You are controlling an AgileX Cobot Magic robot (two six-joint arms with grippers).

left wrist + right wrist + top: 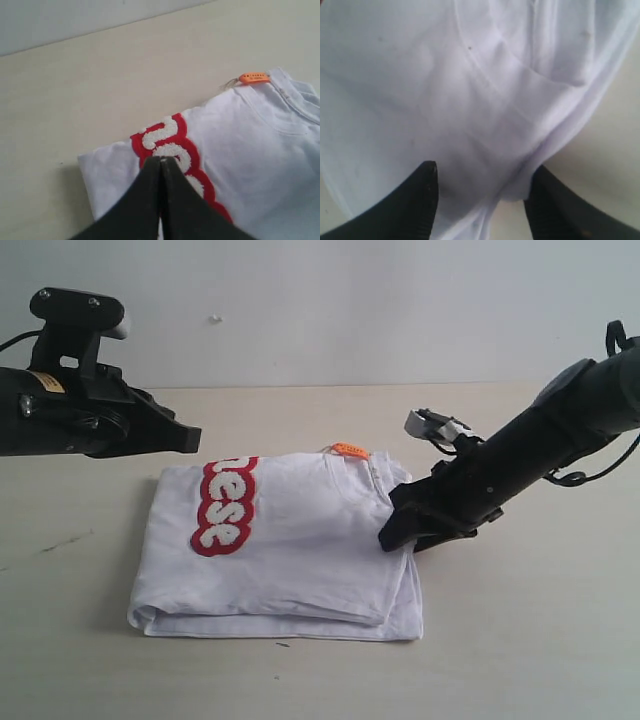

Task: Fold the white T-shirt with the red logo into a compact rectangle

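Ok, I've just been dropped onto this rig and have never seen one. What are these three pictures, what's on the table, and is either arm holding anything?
It is a robot with two arms, each ending in a two-fingered tool. The wide picture comes from a camera off the arms. The other two come from a camera on each wrist, looking past that arm's own tool. On the pale table lies a white T-shirt, already folded into a rough rectangle. Part of its red logo and an orange tag at the collar are showing. The left tool is shut and hovers over the logo, holding nothing. The right tool sits at the shirt's right edge with its jaws apart. Cloth lies between them but does not look pinched.
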